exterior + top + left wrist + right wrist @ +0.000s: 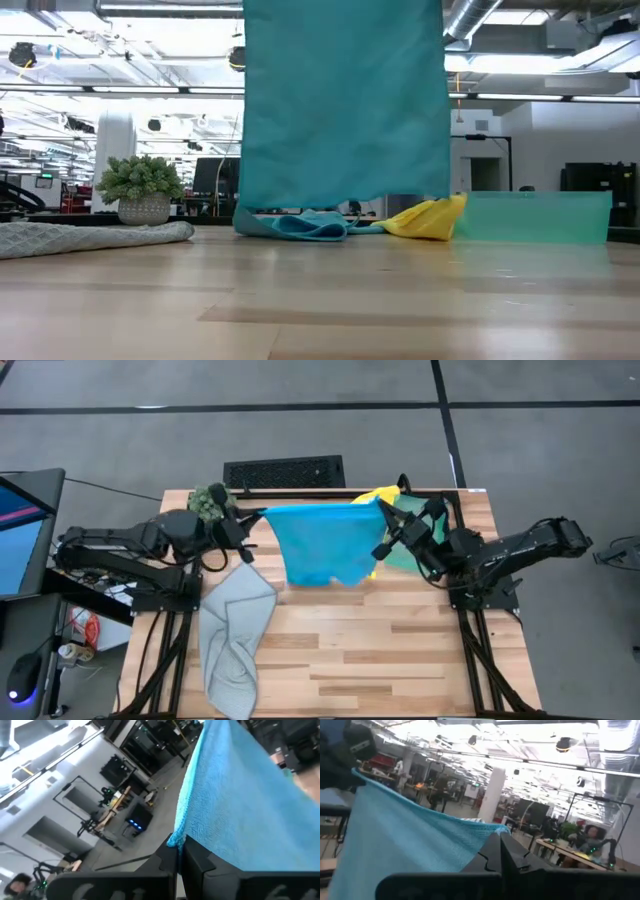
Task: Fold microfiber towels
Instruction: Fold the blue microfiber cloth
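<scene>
The wooden table (pixel 400 650) stood on grey floor (pixel 300 430) crossed by dark seams. A black vent grille (pixel 284 471) lay just beyond the table's far edge; a lit monitor (pixel 20 530) stood off its left side. Beyond the table — white ceiling with exposed ducts (pixel 480 15) and strip lights, a white column (pixel 113 140), dark workstations.

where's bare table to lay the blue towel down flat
Bare wood fills the table's near half, right of the grey towel. The far edge is crowded: plant, yellow towel, clear green bin. Both grippers, left and right, hold the blue towel taut.
</scene>
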Controlling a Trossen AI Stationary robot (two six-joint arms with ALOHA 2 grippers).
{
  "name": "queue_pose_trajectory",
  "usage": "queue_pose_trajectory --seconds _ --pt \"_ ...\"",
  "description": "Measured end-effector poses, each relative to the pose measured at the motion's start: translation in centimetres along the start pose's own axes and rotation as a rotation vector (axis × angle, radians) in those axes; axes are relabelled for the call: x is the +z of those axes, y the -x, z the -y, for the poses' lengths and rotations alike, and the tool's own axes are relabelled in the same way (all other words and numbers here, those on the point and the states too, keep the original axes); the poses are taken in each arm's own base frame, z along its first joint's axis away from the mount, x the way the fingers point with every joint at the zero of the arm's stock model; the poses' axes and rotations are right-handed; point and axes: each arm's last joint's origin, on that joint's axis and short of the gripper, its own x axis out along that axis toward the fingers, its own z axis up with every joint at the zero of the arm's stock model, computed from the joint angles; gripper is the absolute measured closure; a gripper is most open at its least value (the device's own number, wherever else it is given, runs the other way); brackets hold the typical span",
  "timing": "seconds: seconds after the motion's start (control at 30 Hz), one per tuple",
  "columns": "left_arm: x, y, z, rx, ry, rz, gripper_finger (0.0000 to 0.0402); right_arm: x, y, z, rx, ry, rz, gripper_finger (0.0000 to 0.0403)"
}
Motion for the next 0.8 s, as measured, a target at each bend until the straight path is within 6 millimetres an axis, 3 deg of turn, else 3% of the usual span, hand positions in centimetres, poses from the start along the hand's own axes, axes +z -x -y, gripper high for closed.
queue_pose_trajectory --seconds 0.13,0.23,0.5,0.8 --pt "0.7 1.0 -0.5 -0.073 -0.023 -0.031 0.0402 0.3 1.1 -1.0 0.066 0.009 -0.002 0.0396" --pt "0.7 1.6 0.4 -0.169 0.013 -0.063 0.0402 0.1 2.3 -2.7 0.121 0.014 -0.048 0.0396" --pt "-2.0 3.0 7.0 -0.535 0.202 -0.261 0.0401 -1.9 6.7 -9.0 0.328 -0.120 -0.186 0.0396" --pt "-1.8 6.9 12.9 -0.737 0.488 -0.332 0.0401 -4.2 12.7 -15.2 0.352 -0.295 -0.243 0.0396"
